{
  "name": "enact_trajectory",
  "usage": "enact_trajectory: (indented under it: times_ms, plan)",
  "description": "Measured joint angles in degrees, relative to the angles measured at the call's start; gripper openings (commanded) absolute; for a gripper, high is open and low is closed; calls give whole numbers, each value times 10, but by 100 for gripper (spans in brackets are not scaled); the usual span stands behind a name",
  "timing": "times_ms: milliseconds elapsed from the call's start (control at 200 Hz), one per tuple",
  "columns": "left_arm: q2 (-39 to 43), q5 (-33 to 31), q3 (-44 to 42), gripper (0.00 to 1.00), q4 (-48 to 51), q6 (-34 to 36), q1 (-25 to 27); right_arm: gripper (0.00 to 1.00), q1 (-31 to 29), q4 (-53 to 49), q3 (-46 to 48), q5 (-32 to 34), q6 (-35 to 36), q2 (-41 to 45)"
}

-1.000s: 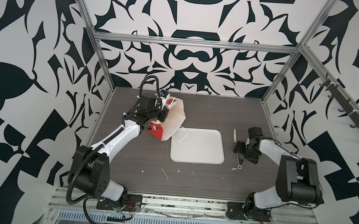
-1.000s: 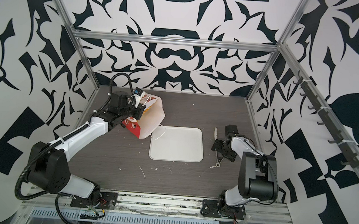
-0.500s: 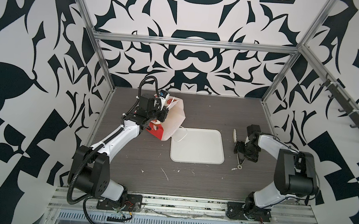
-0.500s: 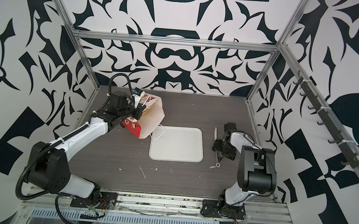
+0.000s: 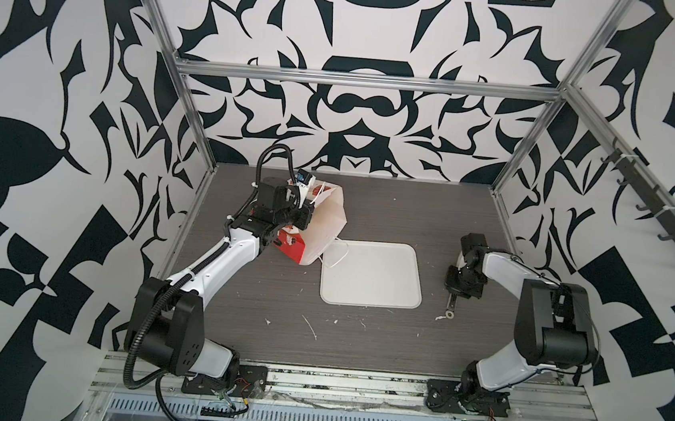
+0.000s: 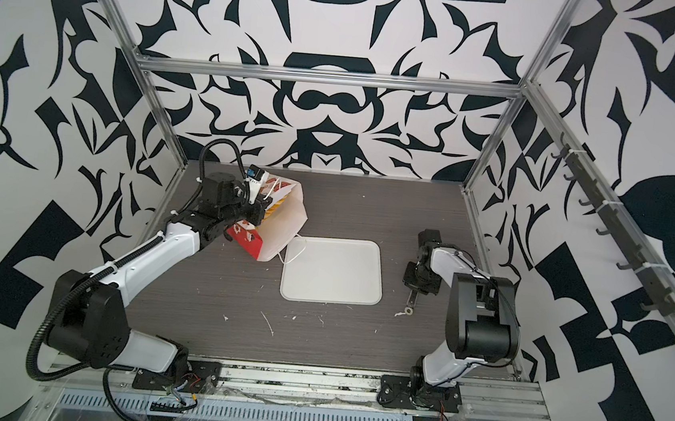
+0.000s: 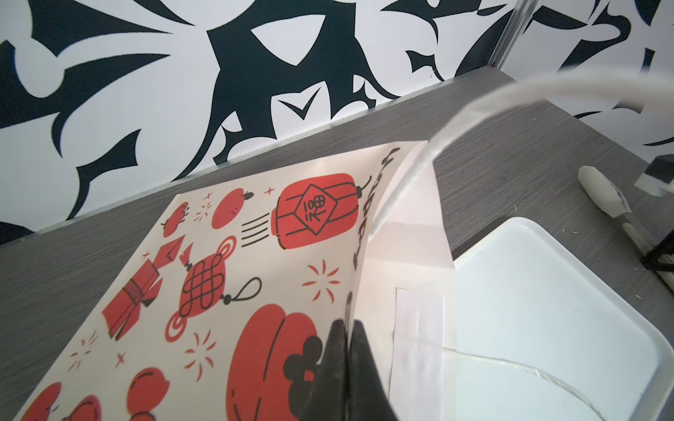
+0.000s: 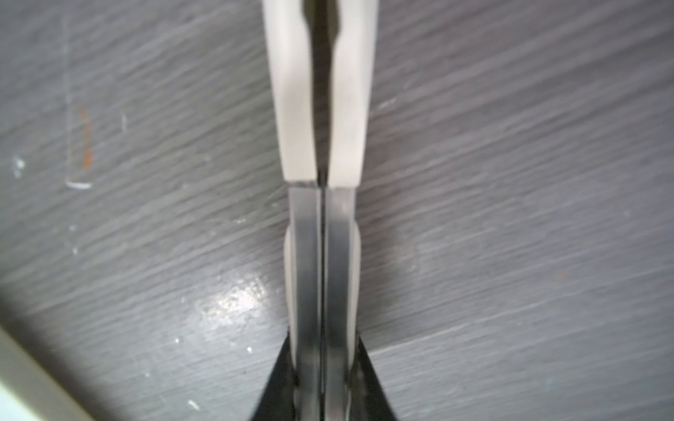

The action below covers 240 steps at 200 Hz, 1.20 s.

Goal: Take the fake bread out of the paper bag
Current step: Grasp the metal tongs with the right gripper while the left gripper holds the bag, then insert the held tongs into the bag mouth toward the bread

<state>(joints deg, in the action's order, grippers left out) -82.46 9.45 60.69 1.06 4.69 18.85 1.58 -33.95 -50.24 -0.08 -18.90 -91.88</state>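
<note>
Paper bag (image 5: 328, 223) is tilted at the rear left of the table (image 5: 274, 339), with its rim clamped by the left gripper (image 7: 346, 330) and one string handle draped onto the white tray (image 5: 376, 277). Bag contents are partly visible, yellow-orange. Right gripper (image 8: 324, 371) is clenched on tongs (image 8: 295, 109), just right of the tray.

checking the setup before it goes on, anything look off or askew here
The paper bag is not upright: it leans over toward the white tray, pinched at its rim by the left gripper, and one string handle trails onto the tray's corner. White scraps litter the table near the front.
</note>
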Motion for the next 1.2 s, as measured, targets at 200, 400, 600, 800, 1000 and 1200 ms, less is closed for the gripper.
enact_trajectory:
  times_ms: [200,400,600,800,1000,1200]
  plan:
    - [0,0,0,0,0,0,-1,0,-75,10,8,-24,21,53]
    - [0,4,-2,0,0,-2,-1,0,-178,5,-65,-118,54,95]
    - [0,5,-4,0,0,-4,-1,4,-316,-10,-189,-160,89,79]
    - [0,-42,-25,0,-12,0,34,11,-386,-15,-208,-221,108,45]
    - [1,-132,-30,0,-13,23,99,16,-389,-23,-200,-242,114,15]
    - [9,-191,-30,0,-23,52,127,28,-388,-22,-186,-255,113,15]
